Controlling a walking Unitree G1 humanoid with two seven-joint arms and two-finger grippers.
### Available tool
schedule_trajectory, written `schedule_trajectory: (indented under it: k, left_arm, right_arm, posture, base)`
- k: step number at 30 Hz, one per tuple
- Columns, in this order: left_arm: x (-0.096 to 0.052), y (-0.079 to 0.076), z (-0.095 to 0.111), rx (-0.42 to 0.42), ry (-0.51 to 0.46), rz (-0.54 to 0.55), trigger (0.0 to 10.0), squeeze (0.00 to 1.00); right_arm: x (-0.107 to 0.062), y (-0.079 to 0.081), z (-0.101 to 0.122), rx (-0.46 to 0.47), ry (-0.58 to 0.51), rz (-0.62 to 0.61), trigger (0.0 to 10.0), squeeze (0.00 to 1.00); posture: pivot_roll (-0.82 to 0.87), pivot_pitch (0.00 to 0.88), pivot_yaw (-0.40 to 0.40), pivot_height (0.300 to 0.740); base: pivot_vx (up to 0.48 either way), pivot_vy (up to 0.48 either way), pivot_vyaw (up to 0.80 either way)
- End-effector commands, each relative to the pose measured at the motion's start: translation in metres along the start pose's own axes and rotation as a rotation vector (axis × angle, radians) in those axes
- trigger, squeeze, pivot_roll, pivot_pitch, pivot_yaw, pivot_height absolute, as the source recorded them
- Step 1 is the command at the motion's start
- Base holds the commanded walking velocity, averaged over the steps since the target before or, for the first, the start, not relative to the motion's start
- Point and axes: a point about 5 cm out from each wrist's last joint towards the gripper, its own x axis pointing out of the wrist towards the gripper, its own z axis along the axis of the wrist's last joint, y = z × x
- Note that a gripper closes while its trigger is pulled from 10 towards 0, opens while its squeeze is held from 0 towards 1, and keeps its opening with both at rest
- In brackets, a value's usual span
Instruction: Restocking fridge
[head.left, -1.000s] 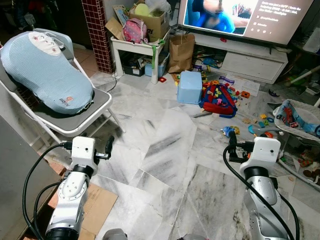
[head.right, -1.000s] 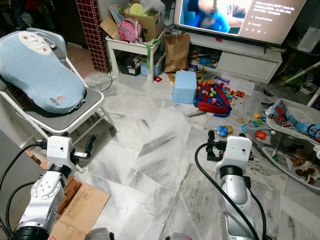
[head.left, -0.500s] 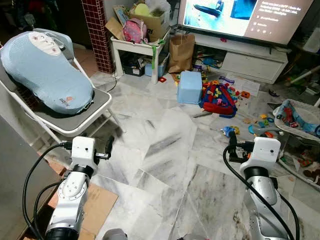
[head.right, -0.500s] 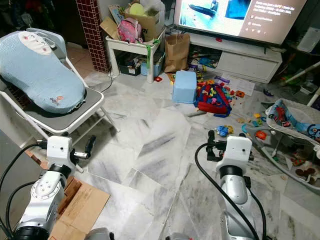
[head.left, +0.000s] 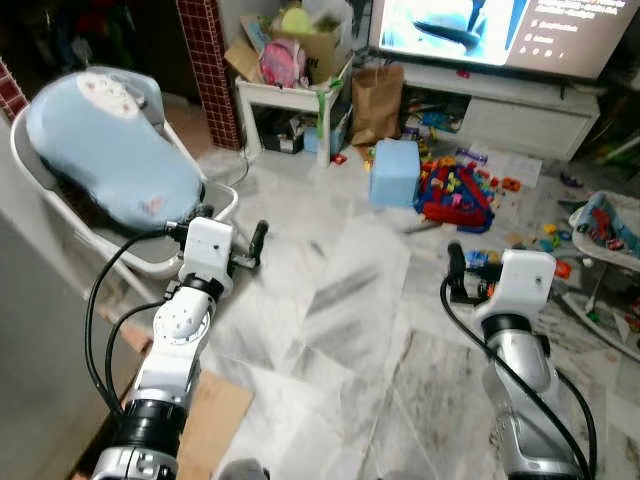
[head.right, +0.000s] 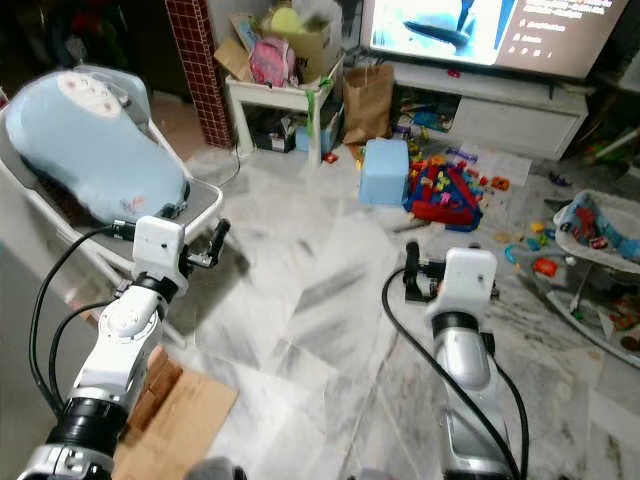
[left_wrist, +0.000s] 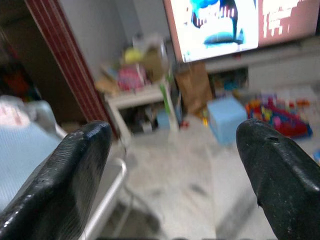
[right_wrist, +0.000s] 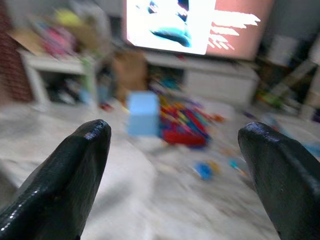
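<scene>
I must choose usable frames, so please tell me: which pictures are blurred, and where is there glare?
Left eye view: soft motion blur over the floor and the toys. Right eye view: the same. Left wrist view: background smeared, the fingers sharper. Right wrist view: the strongest blur, the blue box only a patch. The television screen is overexposed in both wrist views.

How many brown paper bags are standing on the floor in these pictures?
1. The brown paper bag stands upright on the floor in front of the TV stand, beside the small white table. Others may be hidden in the clutter nearby.
</scene>
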Motion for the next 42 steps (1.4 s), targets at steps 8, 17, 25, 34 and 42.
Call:
schedule_trajectory:
  k: [8, 17, 25, 34, 42]
  left_arm:
    - [-0.007, 0.008, -0.011, -0.031, 0.073, 0.058, 10.0, 0.0]
    - [-0.019, 0.011, -0.016, -0.033, 0.093, 0.103, 10.0, 0.0]
    - [-0.015, 0.008, -0.015, -0.038, 0.1, 0.073, 10.0, 0.0]
    - [-0.006, 0.006, -0.011, -0.041, 0.099, 0.047, 10.0, 0.0]
    - [-0.007, 0.006, -0.013, -0.041, 0.102, 0.045, 10.0, 0.0]
  right_arm:
    - [-0.003, -0.002, 0.008, -0.023, -0.005, -0.012, 10.0, 0.0]
    - [-0.01, -0.008, 0.008, -0.029, -0.011, 0.0, 10.0, 1.0]
    - [-0.005, -0.007, 0.013, -0.019, -0.017, -0.04, 10.0, 1.0]
    - [-0.008, -0.01, 0.014, 0.011, -0.037, -0.061, 0.0, 0.0]
    - [-0.006, -0.008, 0.013, 0.009, -0.02, -0.048, 2.2, 0.0]
  posture:
    - [0.0, 0.0, 0.039, 0.74]
    - [0.02, 0.0, 0.0, 0.74]
    - [0.0, 0.0, 0.018, 0.74]
    - [-0.01, 0.0, 0.033, 0.74]
    - [-0.01, 0.0, 0.031, 0.74]
  base:
    - [0.0, 0.0, 0.0]
    - [0.0, 0.0, 0.0]
    - [0.0, 0.0, 0.0]
    - [-0.055, 0.0, 0.0]
    - [-0.246, 0.0, 0.0]
